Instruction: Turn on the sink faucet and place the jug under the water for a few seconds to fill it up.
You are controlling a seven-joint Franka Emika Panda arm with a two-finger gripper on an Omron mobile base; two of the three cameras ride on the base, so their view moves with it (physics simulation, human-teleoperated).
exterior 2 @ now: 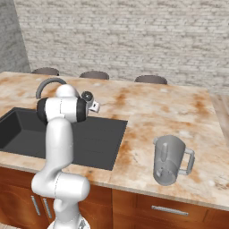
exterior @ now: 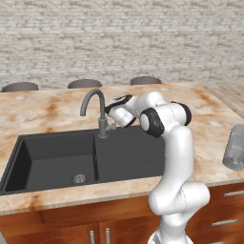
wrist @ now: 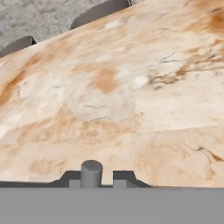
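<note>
Gripper (wrist: 97, 179) partly open around the small side lever of the sink faucet (exterior: 97, 112), the grey stub between the dark tips in the hand view. No water running from the spout yet, so tap judged not yet on. Sink (exterior: 57, 159) dry and dark below. Jug (exterior 2: 170, 160) upright on the counter (exterior 2: 152, 112), well apart to the right, untouched. Left to do: turn the lever, fetch the jug, hold under the stream. Beyond, stools (exterior: 85, 83) and brick wall (exterior: 119, 38).

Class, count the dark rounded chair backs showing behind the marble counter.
3: left chair back, middle chair back, right chair back, along the counter's far edge; more may be hidden.
</note>
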